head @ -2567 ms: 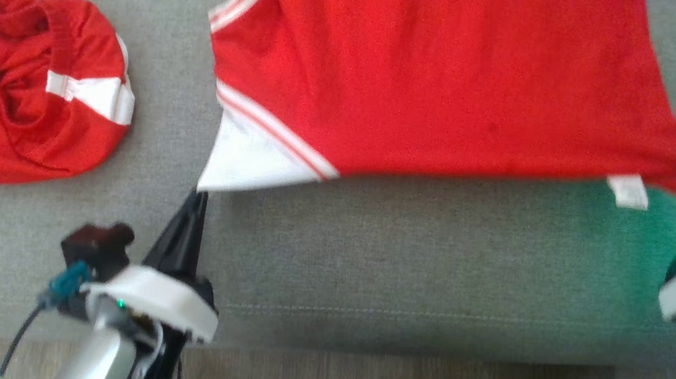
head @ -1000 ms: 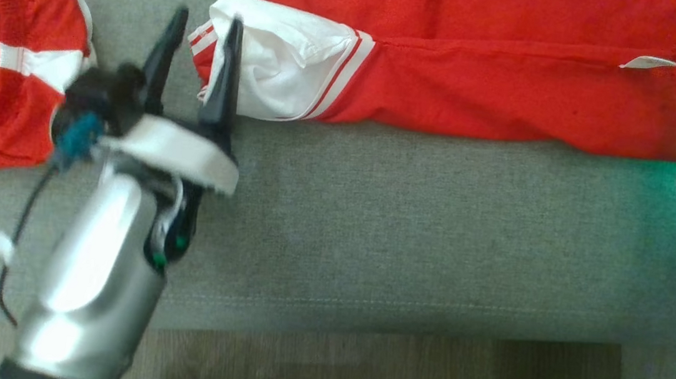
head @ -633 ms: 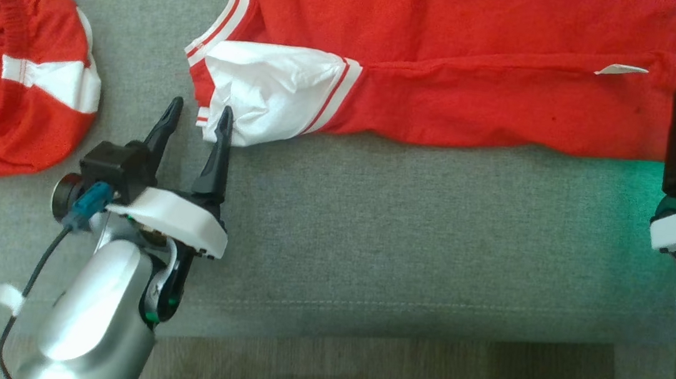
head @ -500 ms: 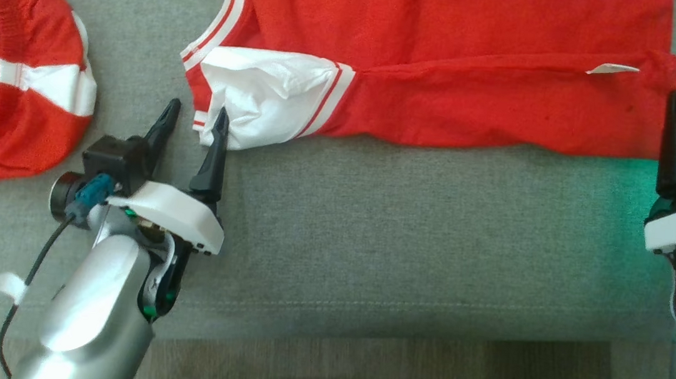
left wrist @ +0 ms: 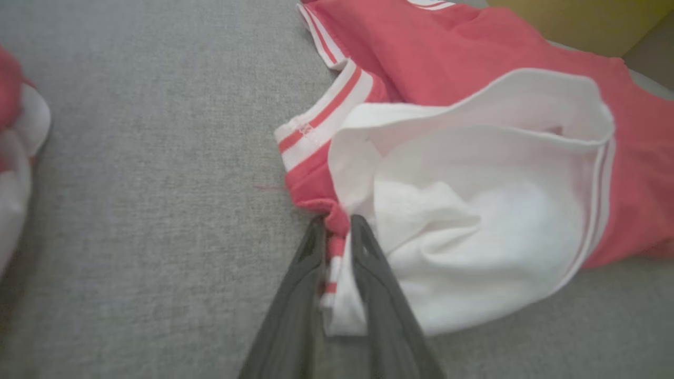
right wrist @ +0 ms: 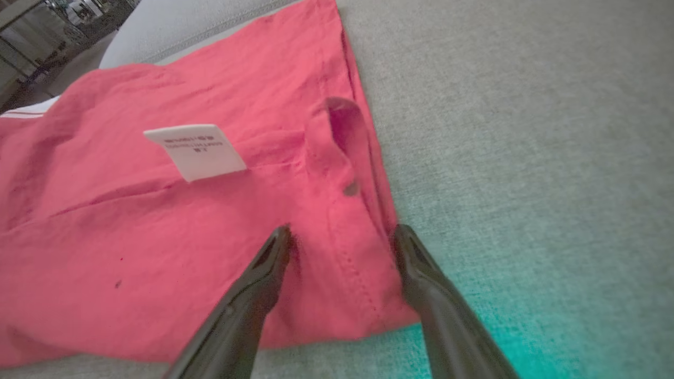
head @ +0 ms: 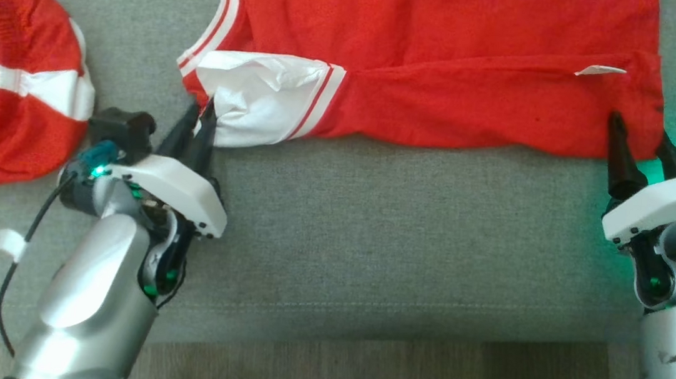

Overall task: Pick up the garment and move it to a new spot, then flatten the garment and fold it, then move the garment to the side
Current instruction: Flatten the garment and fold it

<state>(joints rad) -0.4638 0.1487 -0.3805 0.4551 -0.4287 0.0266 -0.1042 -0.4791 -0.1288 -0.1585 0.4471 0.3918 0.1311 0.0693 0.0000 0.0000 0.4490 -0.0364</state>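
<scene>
The red fabric jersey [head: 451, 69] with a white side panel and red-and-white striped trim lies spread on the grey upholstered cushion [head: 402, 234], its near part folded over, white care label [head: 600, 71] uppermost. The left gripper [head: 201, 117] is clamped on the jersey's near-left corner, striped hem pinched between its dark fingers. The right gripper [head: 639, 136] stands spread, one finger on the red cloth, the other at the near-right corner's edge, grasping nothing.

Bare cushion runs from the jersey's near edge to the front seam; a wooden floor strip [head: 387, 377] lies below. A crumpled red-and-white garment [head: 9, 86] sits well apart to the left.

Both silver forearms rise from the lower corners.
</scene>
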